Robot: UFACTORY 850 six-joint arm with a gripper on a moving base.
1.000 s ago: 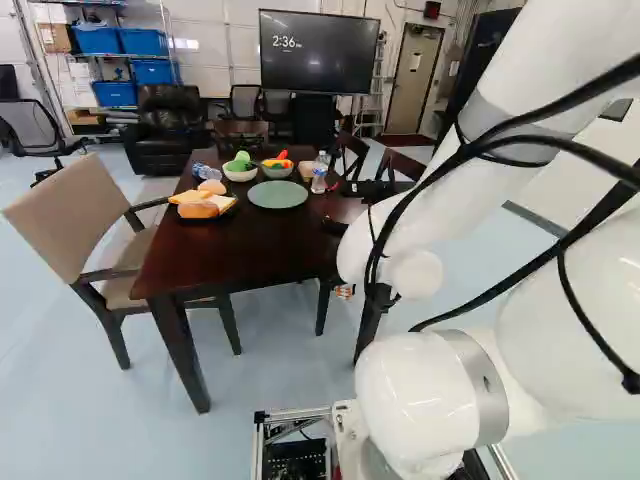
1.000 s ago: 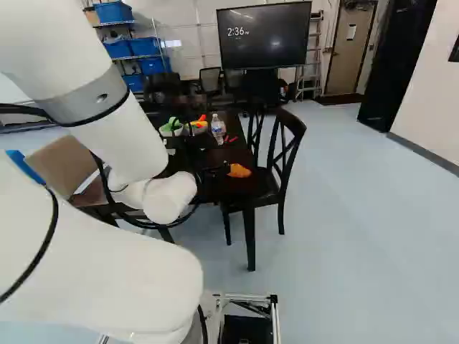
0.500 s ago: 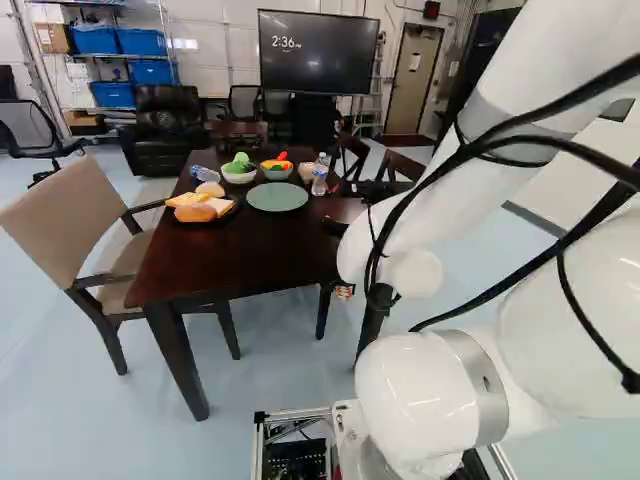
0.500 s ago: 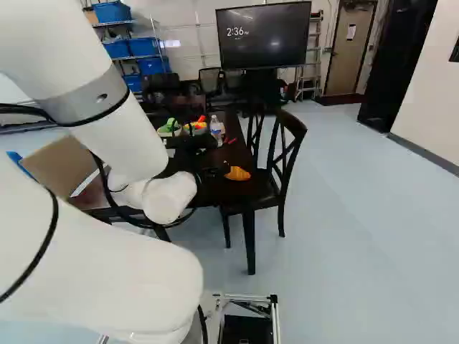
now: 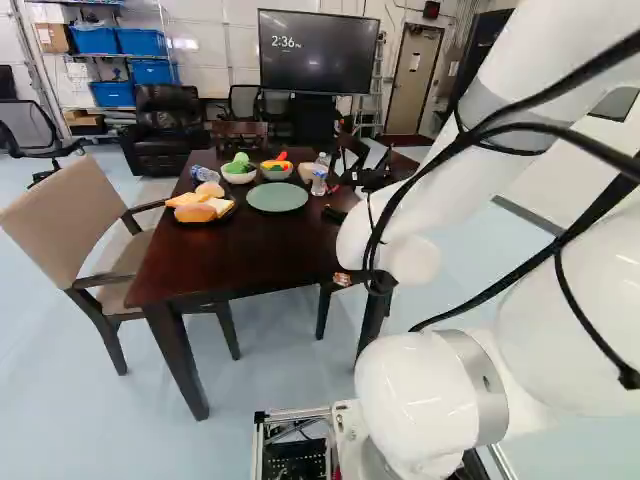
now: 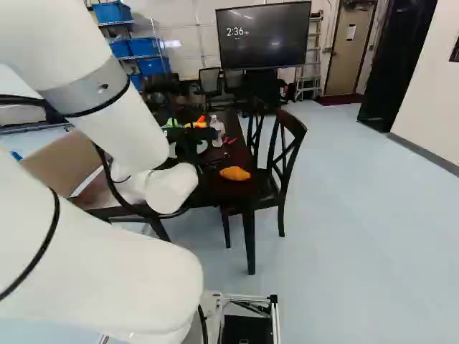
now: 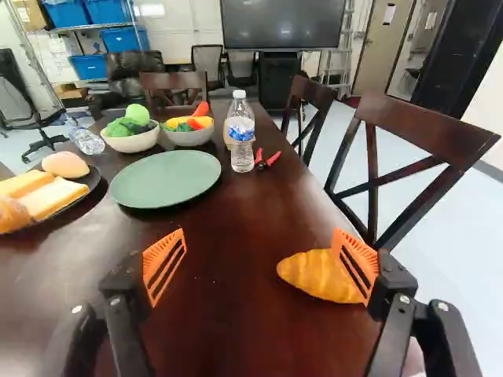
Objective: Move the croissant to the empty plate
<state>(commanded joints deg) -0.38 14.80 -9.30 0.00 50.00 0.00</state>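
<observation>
One croissant (image 7: 311,275) lies on the worktop (image 7: 236,314) near the closest chair (image 7: 428,129), off-centre from the released, wide-spread end effector (image 7: 260,255). Best to shift chairward until the pastry sits midway, then lower and squeeze gently across its narrower width.

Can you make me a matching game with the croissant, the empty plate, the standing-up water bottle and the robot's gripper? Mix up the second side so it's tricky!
Things:
1. Croissant
2. Empty plate
3. Standing water bottle
4. Gripper

Places, colours and states:
A. Open, holding nothing
B. Right beside the red tool
C. Golden orange, lying on the dark wooden table
D. Green and round, in front of the two bowls

Right pairs: 1-C, 2-D, 3-B, 4-A
</observation>
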